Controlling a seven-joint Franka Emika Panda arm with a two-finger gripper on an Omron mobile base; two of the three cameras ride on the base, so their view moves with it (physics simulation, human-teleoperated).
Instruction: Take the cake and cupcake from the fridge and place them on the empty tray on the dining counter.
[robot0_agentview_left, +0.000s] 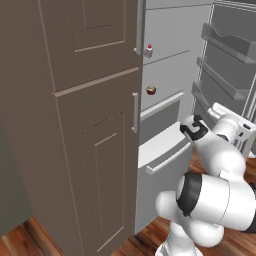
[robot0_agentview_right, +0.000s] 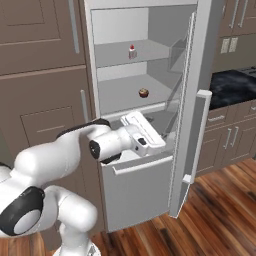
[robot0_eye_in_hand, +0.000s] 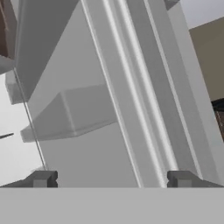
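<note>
Two treats: I saw the cake (robot0_agentview_right: 132, 51) on the fridge (robot0_agentview_right: 150, 35) upper shelf, the cupcake (robot0_agentview_right: 143, 92) one shelf below.
Fingers: my gripper (robot0_eye_in_hand: 111, 178) had them wide apart, empty.
Risk: I judged the hand could knock the open door (robot0_agentview_right: 197, 125) at 3 o'clock.

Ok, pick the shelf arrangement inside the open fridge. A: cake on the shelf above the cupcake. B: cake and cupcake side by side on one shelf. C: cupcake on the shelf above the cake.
A: in the right base view the cake sits on the upper shelf and the cupcake on the shelf below it.
</note>
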